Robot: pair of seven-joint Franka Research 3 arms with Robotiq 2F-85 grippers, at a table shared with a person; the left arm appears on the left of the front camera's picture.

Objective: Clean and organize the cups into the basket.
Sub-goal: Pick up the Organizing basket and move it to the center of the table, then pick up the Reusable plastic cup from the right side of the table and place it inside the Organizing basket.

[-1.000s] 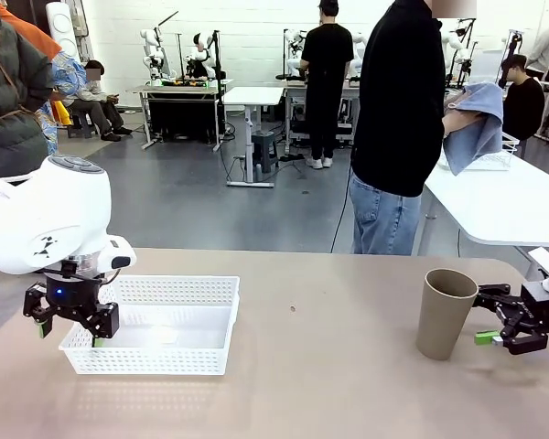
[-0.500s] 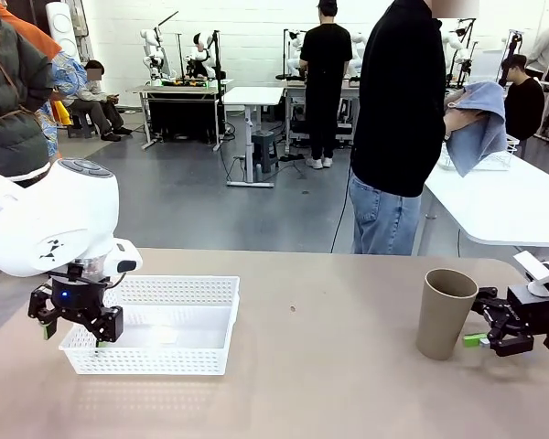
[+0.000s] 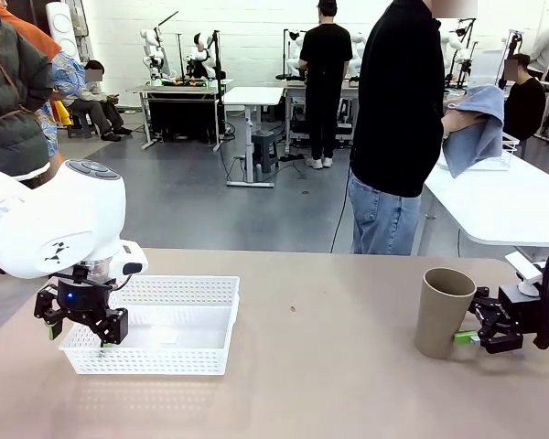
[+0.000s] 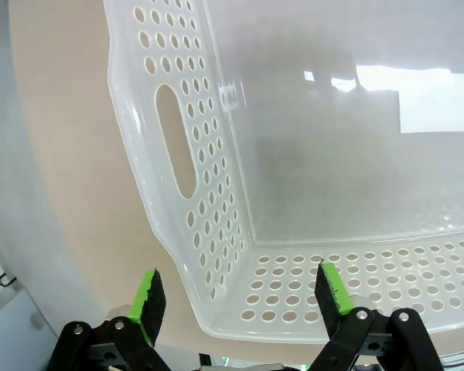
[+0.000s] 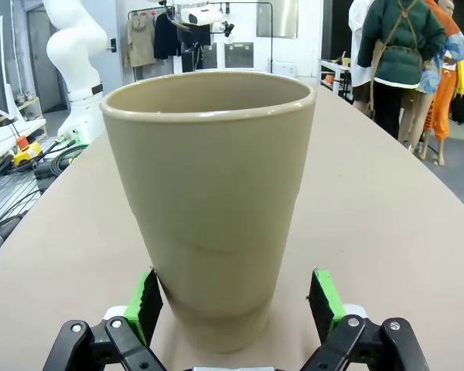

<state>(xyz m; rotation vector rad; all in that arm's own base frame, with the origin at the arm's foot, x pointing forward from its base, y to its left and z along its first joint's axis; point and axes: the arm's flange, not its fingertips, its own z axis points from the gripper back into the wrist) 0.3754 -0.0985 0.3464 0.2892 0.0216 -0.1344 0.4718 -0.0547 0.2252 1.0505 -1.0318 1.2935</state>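
One tan-brown cup [image 3: 444, 312] stands upright on the tan table at the right. In the right wrist view the cup [image 5: 209, 185] rises between my right gripper's [image 5: 236, 305] green pads [image 5: 146, 303], which flank its base with the jaws open. From the front, that right gripper [image 3: 472, 334] sits low against the cup's right side. The white lattice basket [image 3: 201, 291] lies at the left with nothing in it. My left gripper [image 3: 78, 336] hangs open just above its near-left corner. In the left wrist view the basket's corner wall [image 4: 216, 216] sits between the open left gripper's [image 4: 240, 297] pads.
A person in a black top and jeans [image 3: 398, 128] stands at the far side, rubbing a blue cloth [image 3: 476, 128] held in both hands. Beside them is a white table [image 3: 503, 206] with a wire basket [image 3: 494, 161]. Bare tabletop [image 3: 329, 366] lies between basket and cup.
My right gripper has slid left and now has the cup's base between its open fingers. The left arm has shifted slightly right over the basket's corner. The person keeps rubbing the cloth.
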